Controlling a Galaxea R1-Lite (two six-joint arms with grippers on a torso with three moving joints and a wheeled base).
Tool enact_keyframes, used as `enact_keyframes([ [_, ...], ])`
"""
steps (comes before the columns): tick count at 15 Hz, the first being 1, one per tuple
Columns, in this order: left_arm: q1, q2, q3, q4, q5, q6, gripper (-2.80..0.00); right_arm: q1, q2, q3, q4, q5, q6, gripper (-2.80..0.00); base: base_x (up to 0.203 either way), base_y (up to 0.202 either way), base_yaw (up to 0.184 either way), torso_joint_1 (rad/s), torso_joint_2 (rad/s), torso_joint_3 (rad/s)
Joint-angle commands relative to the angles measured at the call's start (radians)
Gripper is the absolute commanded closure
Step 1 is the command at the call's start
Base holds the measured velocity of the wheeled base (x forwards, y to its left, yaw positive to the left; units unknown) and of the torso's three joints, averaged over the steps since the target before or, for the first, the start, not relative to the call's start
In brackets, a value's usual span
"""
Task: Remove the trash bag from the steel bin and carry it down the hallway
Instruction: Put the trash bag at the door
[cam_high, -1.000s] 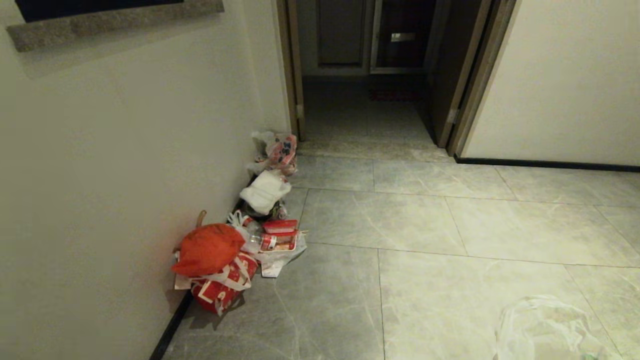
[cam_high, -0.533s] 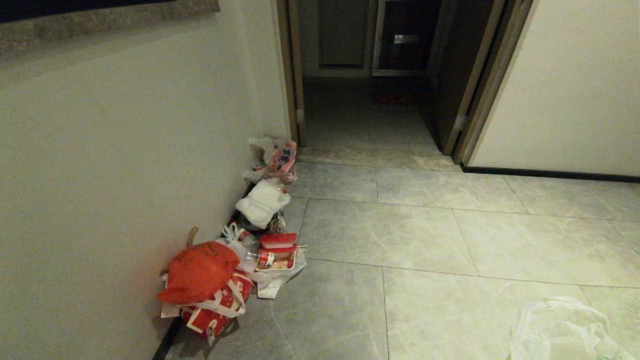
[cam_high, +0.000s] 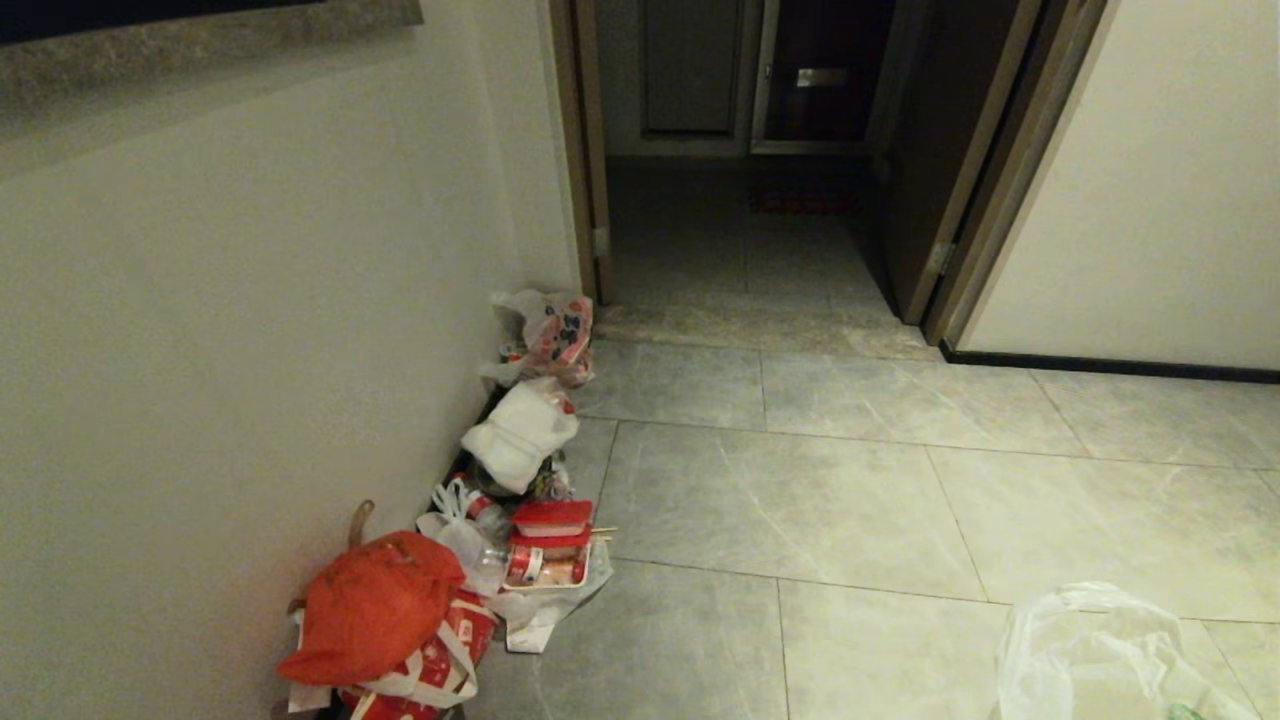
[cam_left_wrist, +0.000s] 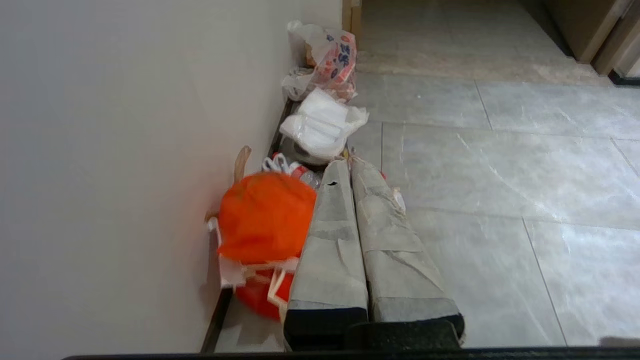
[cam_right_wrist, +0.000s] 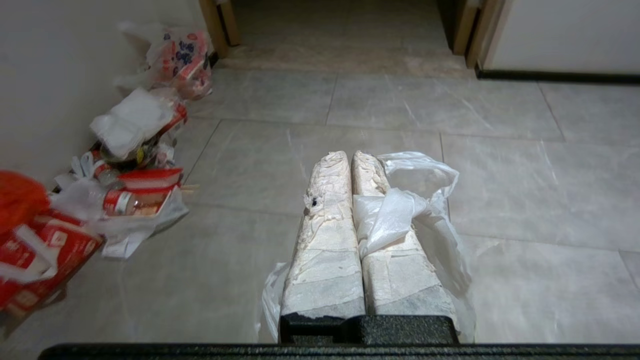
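With the right pincer (cam_right_wrist: 350, 160) clamped on the trash bag (cam_right_wrist: 400, 215) (left pincer (cam_left_wrist: 345, 167) together, empty), the carry should hug the hallway floor's (cam_high: 850, 480) right edge, clear of the litter heap (cam_high: 520, 500).

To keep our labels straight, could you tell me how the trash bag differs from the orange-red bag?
The trash bag is translucent whitish; the orange-red bag is opaque. The trash bag is clamped in the right pincer; the orange-red bag sits in the litter pile by the wall. Both are crinkled plastic.
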Motion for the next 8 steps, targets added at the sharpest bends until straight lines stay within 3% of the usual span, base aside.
enact_keyframes([
  [1, 0.001, 0.0, 0.002, -0.001, 0.0, 0.0, 0.0, 0.001, 0.0, 0.003, 0.0, -0.001, 0.001, 0.0, 0.196, 0.0, 0.002, 0.0, 0.0, 0.0],
  [8, 0.001, 0.0, 0.002, -0.001, 0.0, 0.0, 0.0, 0.001, 0.0, 0.003, 0.0, -0.001, 0.001, 0.0, 0.193, 0.0, 0.001, 0.002, 0.0, 0.003],
])
